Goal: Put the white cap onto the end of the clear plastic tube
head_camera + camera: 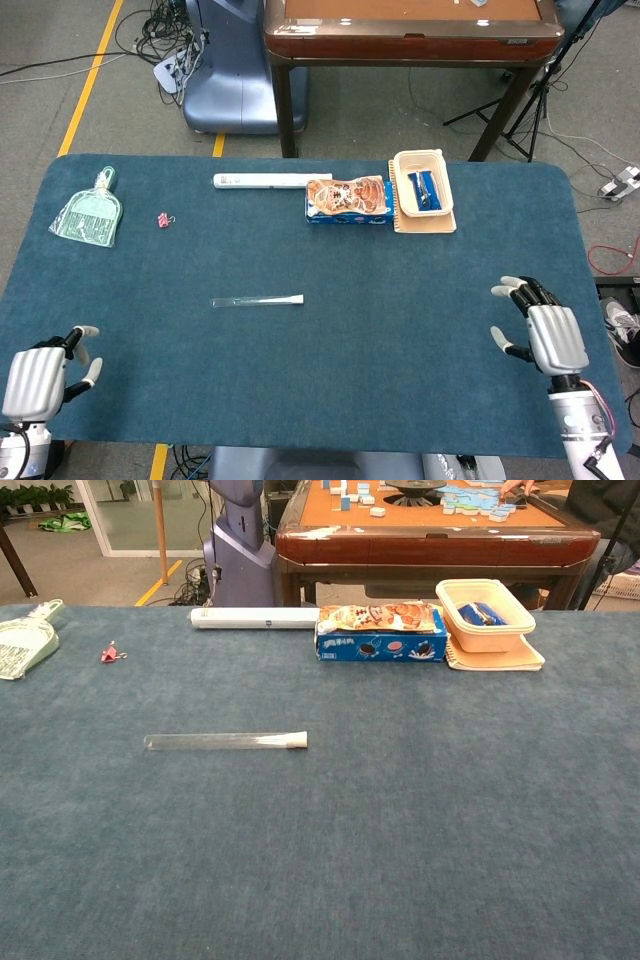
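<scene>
Clear plastic tube point(252, 300) lies flat on the blue desk point(400, 330), left of centre, long axis side to side. White cap point(296, 299) sits on its right end. Left robot hand point(38, 378) at the near-left desk corner, fingers loosely apart, holding nothing. Right robot hand point(545, 330) near the right edge, fingers spread, empty. Both well apart from the tube. Chest view shows neither hand.

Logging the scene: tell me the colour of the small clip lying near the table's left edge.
Pink. The small clip shows best in the chest view.
</scene>
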Controlling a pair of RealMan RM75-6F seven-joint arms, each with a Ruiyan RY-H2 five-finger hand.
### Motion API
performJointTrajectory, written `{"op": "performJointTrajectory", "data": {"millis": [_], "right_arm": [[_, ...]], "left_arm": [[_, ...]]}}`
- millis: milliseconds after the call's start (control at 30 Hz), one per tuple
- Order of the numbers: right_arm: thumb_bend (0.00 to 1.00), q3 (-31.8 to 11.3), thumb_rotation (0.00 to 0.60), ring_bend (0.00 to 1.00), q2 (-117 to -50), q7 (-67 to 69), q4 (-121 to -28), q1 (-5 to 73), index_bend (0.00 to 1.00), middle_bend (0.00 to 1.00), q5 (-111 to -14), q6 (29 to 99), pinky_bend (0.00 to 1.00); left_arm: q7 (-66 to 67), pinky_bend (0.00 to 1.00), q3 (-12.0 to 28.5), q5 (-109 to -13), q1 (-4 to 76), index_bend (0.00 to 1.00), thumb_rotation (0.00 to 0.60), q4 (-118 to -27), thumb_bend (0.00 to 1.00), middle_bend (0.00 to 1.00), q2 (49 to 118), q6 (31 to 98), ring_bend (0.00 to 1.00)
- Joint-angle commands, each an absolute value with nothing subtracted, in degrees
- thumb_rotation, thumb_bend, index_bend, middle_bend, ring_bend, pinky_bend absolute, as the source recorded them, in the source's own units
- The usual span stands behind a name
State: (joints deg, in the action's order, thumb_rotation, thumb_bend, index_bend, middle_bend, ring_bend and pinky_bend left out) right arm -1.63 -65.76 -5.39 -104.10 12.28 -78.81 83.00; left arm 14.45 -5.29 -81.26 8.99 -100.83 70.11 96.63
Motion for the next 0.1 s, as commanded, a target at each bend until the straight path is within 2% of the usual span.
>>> {"op": "performJointTrajectory", "data": {"millis": [33,100], "right_arm": [[0.3,-1.3,0.6,0.14,-65.0,-5.8,-105.1,11.4,0.33,0.23,-79.6,83.6,0.3],[0.3,-1.1,0.6,0.14,-64.5,-6.0,-105.9,10.8,0.33,0.23,-79.8,83.9,0.3]], "left_arm": [[14.7,0.57,-5.0,-82.4,8.4,0.38,0.6,-100.9,0.29,0.62,70.8,96.4,0.54],[15.1,0.57,-4.5,-82.9,8.2,0.38,0.6,-100.7,0.29,0.62,71.1,96.5,0.54]]}}
